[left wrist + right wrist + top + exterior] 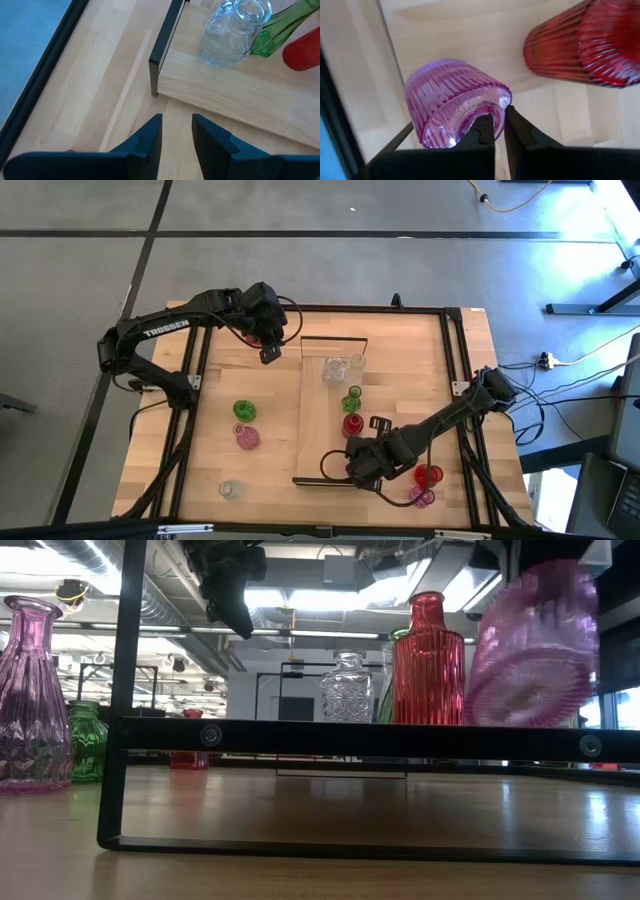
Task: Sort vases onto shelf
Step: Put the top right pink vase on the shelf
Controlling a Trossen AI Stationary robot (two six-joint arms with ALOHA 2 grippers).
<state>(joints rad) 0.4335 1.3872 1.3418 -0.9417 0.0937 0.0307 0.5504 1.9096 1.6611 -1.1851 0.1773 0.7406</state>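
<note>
Right gripper (499,131) is pinched on the rim of a ribbed pink vase (451,100), holding it tilted above the shelf's (318,442) near end, beside a red vase (580,42).

Ribbed, glossy pink glass vase (451,100); ribbed red glass vase (580,42); clear, textured glass bottle (227,32). Pale, smooth wood shelf (240,95) with matt dark frame (162,47).
</note>
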